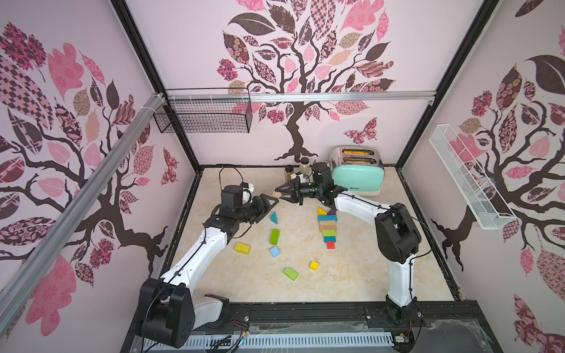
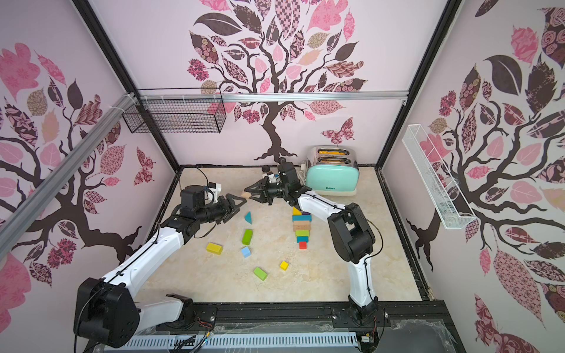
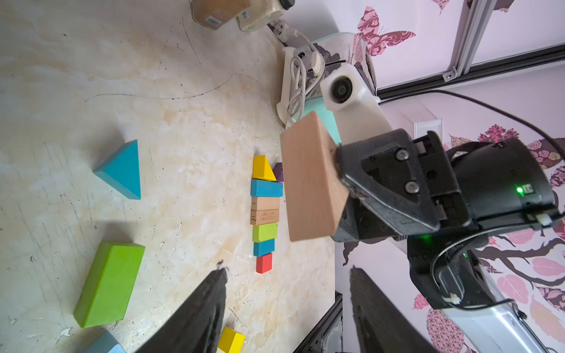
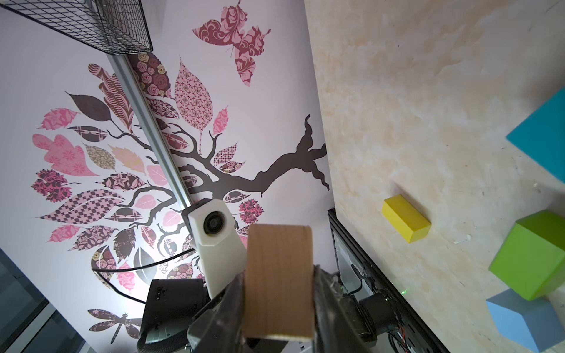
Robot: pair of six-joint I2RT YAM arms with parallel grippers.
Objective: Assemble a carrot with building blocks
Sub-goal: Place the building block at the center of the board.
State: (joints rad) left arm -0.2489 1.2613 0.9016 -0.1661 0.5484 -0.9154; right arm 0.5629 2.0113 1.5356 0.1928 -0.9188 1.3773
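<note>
The right gripper [image 4: 278, 275] pinches a wood block [image 3: 312, 180], the fingers [image 3: 208, 305] of the left gripper [image 3: 287, 270] stand open just in front of it, and a block row [image 1: 327, 227] and toaster [image 1: 357, 178] lie beyond

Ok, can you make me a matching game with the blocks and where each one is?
Things:
1. bare wood block
2. red cube
3. yellow wedge
4. teal triangle

Places:
A. end of the row nearest the toaster
B. lying alone, away from the row
C. gripped in the right hand
D. the row's other end

Pairs: 1-C, 2-D, 3-A, 4-B.
</note>
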